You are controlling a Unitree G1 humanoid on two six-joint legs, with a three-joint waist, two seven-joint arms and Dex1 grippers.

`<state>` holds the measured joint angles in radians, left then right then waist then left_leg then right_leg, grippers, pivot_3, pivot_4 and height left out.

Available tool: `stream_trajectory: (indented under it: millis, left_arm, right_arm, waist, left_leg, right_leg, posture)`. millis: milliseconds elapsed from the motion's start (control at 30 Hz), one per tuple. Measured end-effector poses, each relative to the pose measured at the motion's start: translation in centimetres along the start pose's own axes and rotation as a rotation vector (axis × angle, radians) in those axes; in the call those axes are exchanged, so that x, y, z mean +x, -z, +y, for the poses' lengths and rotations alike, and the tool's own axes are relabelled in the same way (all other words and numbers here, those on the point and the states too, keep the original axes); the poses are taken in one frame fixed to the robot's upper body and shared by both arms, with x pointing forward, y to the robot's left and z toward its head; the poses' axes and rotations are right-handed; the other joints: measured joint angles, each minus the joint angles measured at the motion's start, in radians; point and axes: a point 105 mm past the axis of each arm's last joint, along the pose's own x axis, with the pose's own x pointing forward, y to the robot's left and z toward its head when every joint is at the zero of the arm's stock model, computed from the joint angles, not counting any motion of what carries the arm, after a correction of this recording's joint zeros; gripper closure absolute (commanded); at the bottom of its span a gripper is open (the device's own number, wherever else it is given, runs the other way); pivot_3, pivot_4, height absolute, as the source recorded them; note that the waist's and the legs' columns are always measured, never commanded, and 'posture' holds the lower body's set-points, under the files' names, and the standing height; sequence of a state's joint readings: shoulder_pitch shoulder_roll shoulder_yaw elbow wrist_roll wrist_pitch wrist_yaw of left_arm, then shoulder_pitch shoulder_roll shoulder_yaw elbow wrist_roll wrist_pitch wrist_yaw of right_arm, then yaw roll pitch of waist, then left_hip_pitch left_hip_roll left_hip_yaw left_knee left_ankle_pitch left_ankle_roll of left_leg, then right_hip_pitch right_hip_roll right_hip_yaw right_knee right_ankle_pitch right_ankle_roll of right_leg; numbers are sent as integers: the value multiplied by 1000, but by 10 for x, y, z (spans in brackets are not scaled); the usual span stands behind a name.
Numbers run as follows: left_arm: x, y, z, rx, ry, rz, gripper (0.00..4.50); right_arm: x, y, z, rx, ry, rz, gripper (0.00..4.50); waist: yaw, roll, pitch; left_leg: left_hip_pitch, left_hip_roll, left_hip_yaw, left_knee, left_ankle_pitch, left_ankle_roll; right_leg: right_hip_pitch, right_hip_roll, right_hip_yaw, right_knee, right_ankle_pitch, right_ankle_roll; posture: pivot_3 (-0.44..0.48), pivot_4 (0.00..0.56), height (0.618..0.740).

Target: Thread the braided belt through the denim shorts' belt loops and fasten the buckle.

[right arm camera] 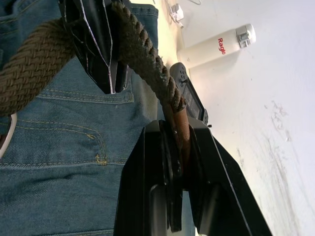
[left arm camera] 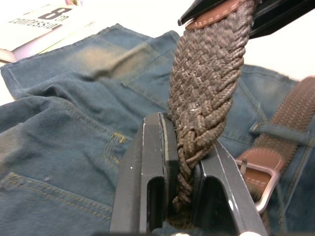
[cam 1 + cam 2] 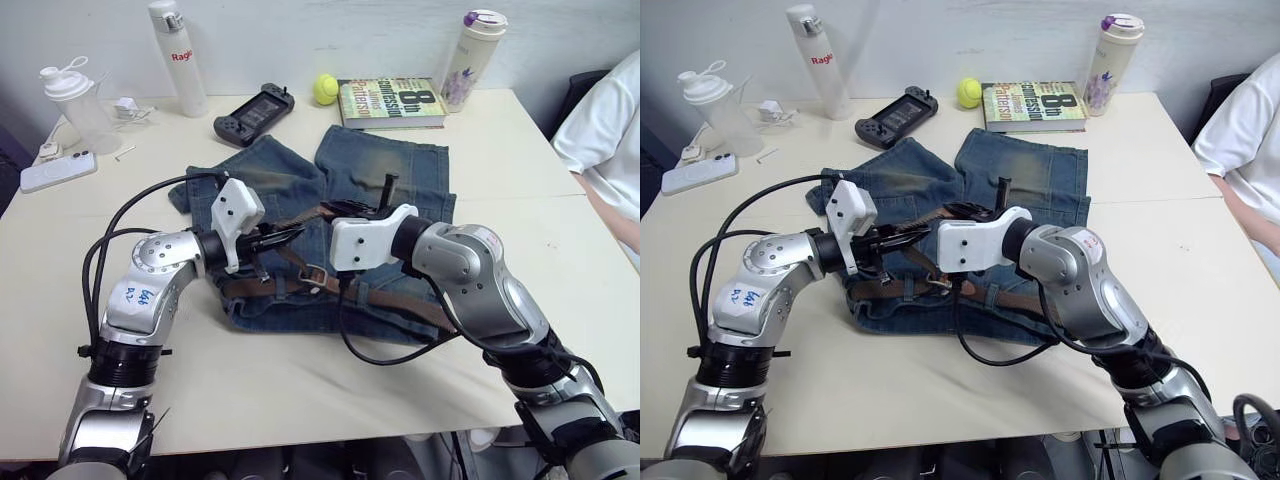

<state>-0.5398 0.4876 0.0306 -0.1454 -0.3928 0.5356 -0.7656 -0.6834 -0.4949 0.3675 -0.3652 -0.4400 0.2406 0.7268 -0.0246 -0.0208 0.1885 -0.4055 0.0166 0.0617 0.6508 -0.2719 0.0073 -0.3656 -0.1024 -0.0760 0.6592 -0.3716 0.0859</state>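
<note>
The faded blue denim shorts (image 3: 340, 200) lie flat at the middle of the pale bench (image 3: 560, 260), legs toward twelve o'clock and waistband toward six. The long dark-brown braided belt (image 2: 206, 83) runs along that waistband, and at least one narrow blue denim belt loop (image 2: 275, 132) crosses over the strap, so threading looks largely done. The small silver-grey rectangular metal buckle (image 2: 263, 184) lies on the waistband with the belt's tail passed through its frame, but fastening is still to do.

Both end effectors are lifted over the shorts. The left end effector (image 2: 184, 162) is clenched on the woven part of the free tail. The right end effector (image 1: 179, 142) grasps the smooth brown tip of that tail, at three o'clock of the left one in the head views. What remains, by my judgement, is pulling the tail tight and seating the prong.
</note>
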Motion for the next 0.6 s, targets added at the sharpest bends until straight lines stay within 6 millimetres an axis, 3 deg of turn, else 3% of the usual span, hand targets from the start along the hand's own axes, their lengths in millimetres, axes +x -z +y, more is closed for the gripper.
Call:
stream_trajectory:
  millis: [167, 300, 500, 600]
  left_arm:
    - [2, -13, -8, -77, 25, -83, 4500]
    - [2, -19, -10, -119, 20, -117, 4500]
    - [-6, -17, 0, -193, -56, -146, 4500]
    - [-7, -16, 1, -224, -67, -157, 4500]
  right_arm:
    - [0, -3, -1, 104, 26, -19, 2289]
    - [-1, 6, 2, 229, 33, 23, 421]
    - [-31, 48, 7, 619, 68, 156, 421]
    - [-35, 53, 22, 766, 42, 180, 1196]
  waist:
    - [0, 0, 0]
    - [0, 0, 0]
    - [7, 0, 0]
    - [9, 0, 0]
  left_leg:
    - [0, 0, -1, 0, 0, 0]
    - [0, 0, -1, 0, 0, 0]
    - [0, 0, -2, 0, 0, 0]
    - [1, 0, -2, -1, 0, 0]
  right_leg:
    - [1, 0, 0, 0, 0, 0]
    - [1, 0, 0, 0, 0, 0]
    - [3, 0, 0, -1, 0, 0]
    - [2, 0, 0, -1, 0, 0]
  posture:
    - [0, 150, 740]
    - [0, 150, 740]
    - [0, 150, 740]
    - [0, 150, 740]
